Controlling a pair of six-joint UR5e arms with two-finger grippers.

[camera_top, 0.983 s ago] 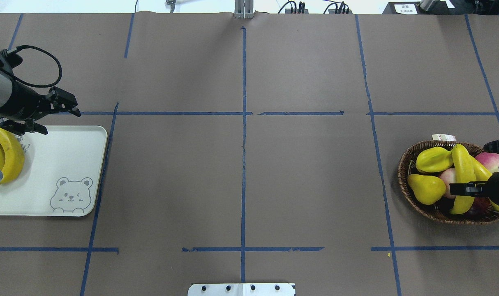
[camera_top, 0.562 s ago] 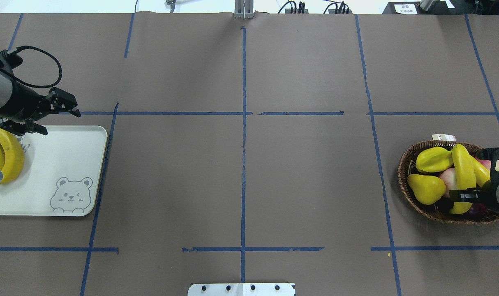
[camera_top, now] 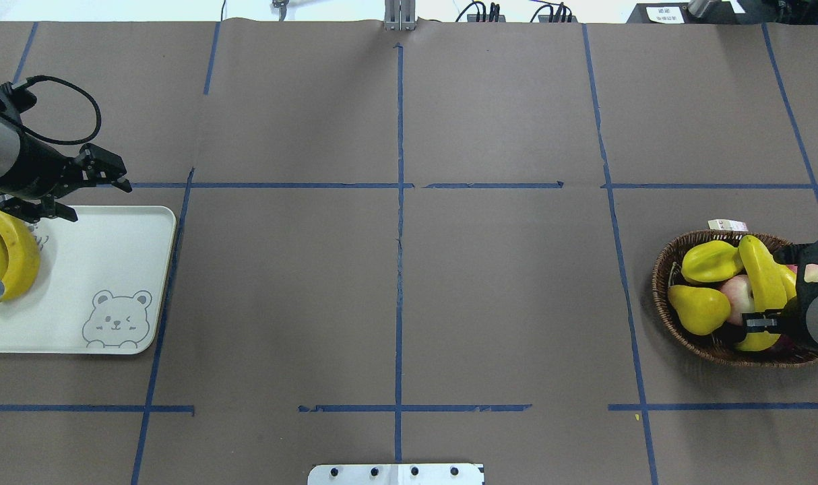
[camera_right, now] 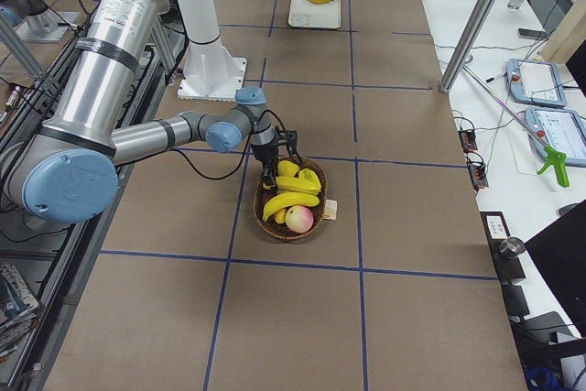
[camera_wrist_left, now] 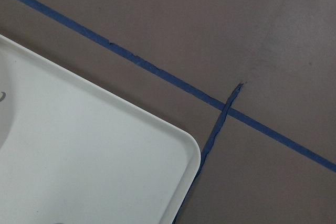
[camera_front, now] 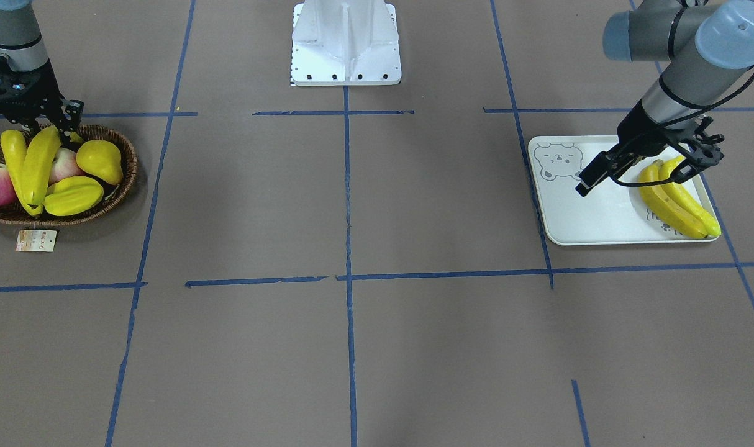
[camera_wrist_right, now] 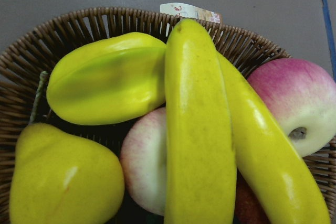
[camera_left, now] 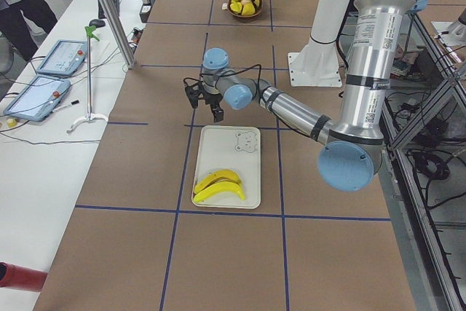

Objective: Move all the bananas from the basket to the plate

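Right gripper [camera_top: 766, 325] down in basket [camera_top: 658, 283] at near end of 1 of 2 bananas [camera_wrist_right: 199, 129] there, closure not discernible, left gripper [camera_top: 96, 200] wide open, empty, above plate [camera_top: 112, 269] far edge, 2 bananas [camera_front: 678, 198] on it.

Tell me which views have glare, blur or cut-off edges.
Right wrist view: the basket bananas show soft glare streaks, and the pear at lower left is slightly blurred. Overhead view: the frame's left edge cuts off the tray and the tray bananas. Left wrist view: even light, no glare on the tray corner.
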